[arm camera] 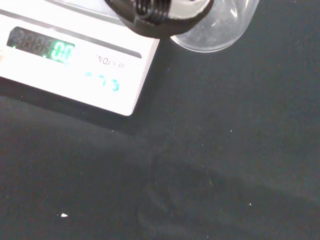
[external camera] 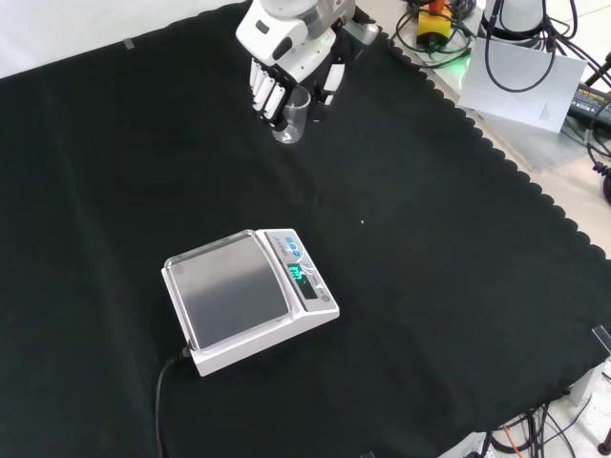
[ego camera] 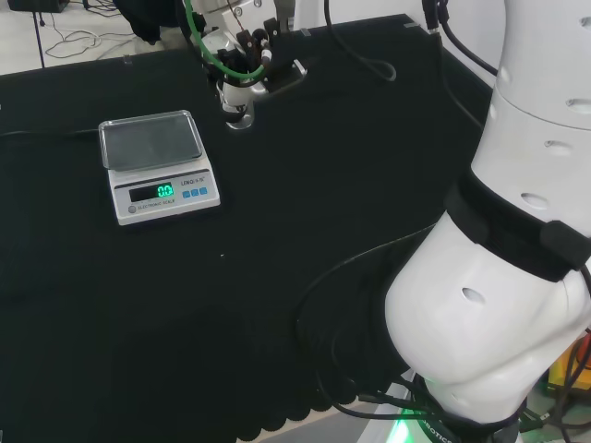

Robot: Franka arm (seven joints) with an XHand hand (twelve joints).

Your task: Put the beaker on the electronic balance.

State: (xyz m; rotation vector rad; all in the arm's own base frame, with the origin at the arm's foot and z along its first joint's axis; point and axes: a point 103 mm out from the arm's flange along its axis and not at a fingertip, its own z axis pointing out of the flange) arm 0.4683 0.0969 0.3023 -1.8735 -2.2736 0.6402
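Front view, nearest the camera: electronic balance (external camera: pixel 250 298), white, with a bare steel pan and a lit green display, set on the black cloth of the bench (external camera: pixel 458 286). Its cable leaves at the left corner.

Read from left to right in the head view, the balance stands at left, then the beaker (ego camera: pixel 238 113) and robot hand (ego camera: pixel 242 57) at upper centre, and the arm's white links at right.

The beaker is a small clear vessel, upright, well apart from the balance and farther from the camera in the front view. It appears empty (clear walls make this hard to confirm). The robot hand (external camera: pixel 286 72) is closed around the beaker's side wall, its fingers (external camera: pixel 267 95) curled on one side; the base is lifted well clear of the cloth.

Handling, as a judgement: light, rigid, smooth-walled and so likely slippery; breakable if glass. A hold around the mid-wall, kept upright, suits it best, and a slow, level set-down onto the centre of the pan.
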